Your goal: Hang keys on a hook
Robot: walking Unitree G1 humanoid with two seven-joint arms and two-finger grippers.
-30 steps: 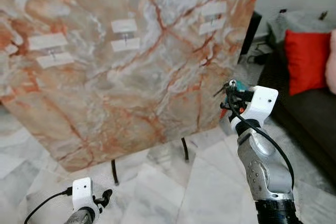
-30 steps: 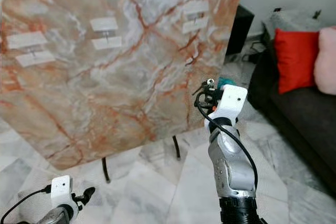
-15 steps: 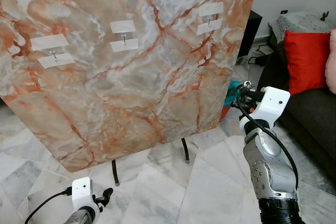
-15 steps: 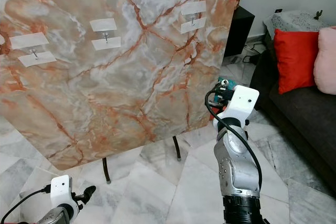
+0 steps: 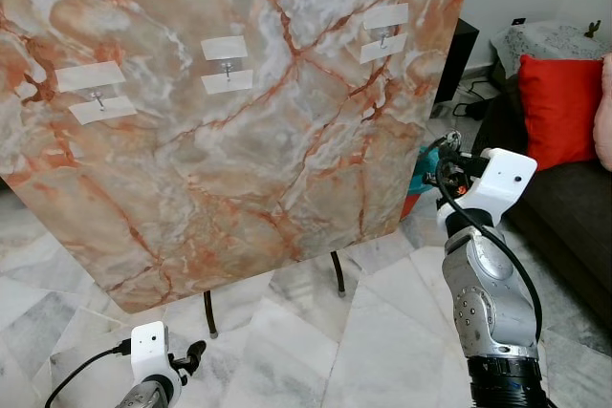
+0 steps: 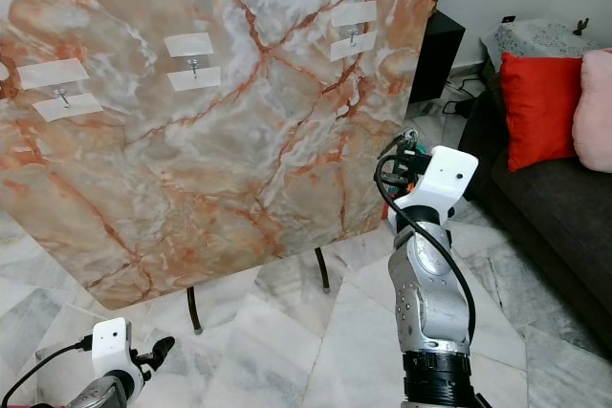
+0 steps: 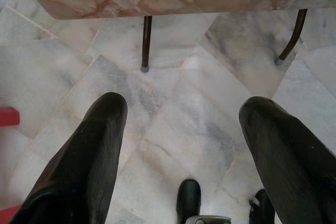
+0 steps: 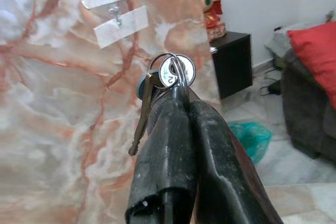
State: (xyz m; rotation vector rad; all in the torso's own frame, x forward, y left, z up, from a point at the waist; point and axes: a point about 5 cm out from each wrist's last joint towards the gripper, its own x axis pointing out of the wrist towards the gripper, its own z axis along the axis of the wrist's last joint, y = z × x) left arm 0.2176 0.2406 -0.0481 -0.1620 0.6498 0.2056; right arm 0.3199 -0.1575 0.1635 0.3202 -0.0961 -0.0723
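Beside the veined marble slab (image 5: pixel 239 121), the right pincer (image 8: pixel 181 106) pinches round metal keys (image 8: pixel 170 74) on a ring.

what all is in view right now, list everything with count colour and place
marble board: one, orange and white veined, leaning on thin dark legs in front of the robot
hooks: three, small metal, each taped to the board with pale strips, in a row across its upper part
keys: one silver bunch on a ring, at the tip of the right hand
cushions: two, one red and one pink, on the dark sofa at right
sofa: one, dark grey, right edge
cabinet: one, black, behind the board
bag: one, teal, on the floor past the board
floor: white-grey marble tiles
left hand: low by the floor, fingers apart
right hand: raised near the board's right edge, closed on the keys
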